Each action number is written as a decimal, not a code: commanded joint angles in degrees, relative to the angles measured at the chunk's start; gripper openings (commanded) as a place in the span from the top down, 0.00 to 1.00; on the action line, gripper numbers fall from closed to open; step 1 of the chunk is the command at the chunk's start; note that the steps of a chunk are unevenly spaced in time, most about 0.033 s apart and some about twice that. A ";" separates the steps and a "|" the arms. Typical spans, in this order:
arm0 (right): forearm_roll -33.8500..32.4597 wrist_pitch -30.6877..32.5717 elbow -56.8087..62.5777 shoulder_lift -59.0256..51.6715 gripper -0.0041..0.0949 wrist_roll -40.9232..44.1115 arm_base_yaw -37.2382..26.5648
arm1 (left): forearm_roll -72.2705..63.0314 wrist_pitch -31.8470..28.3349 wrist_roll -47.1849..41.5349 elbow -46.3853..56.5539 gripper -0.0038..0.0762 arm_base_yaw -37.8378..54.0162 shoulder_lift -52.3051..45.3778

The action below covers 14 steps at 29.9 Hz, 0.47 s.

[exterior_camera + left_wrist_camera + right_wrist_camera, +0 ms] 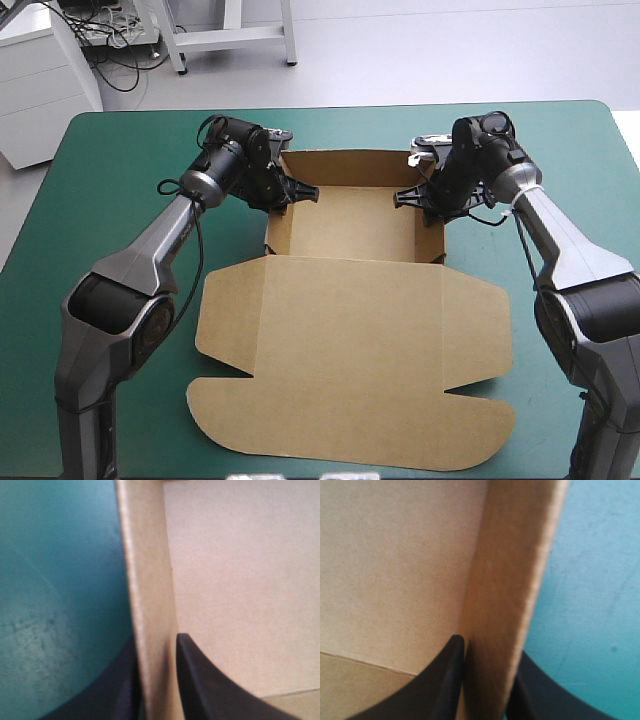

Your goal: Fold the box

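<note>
The box [350,225] sits in the middle of the teal-green table [100,160]; its tray is on the far side and its lid [345,340] lies flat on the near side; the left gripper [290,190] pinches the left wall [150,605]; the right gripper [412,197] pinches the right wall [505,605].

Brown box [350,300]: open tray at the far side, lid flat.

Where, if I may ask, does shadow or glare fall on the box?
High view: even light, no glare on the box; faint shade inside its walls. Left wrist view: wall in the left gripper pale along its rim. Right wrist view: wall in the right gripper darker than the floor.
</note>
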 commanded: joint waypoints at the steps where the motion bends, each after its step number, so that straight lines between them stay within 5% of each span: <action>1: 2.61 1.05 -1.80 -3.00 0.43 0.78 0.22 | -1.65 3.79 0.68 -1.37 0.53 -0.29 -3.04; 6: 2.14 1.05 -1.80 -3.00 0.15 2.45 0.11 | -1.26 3.79 0.68 -2.33 0.33 -0.29 -3.04; 14: -1.59 0.94 -2.05 -3.60 0.13 3.91 -0.01 | 1.96 3.78 0.81 -8.17 0.32 1.06 -3.04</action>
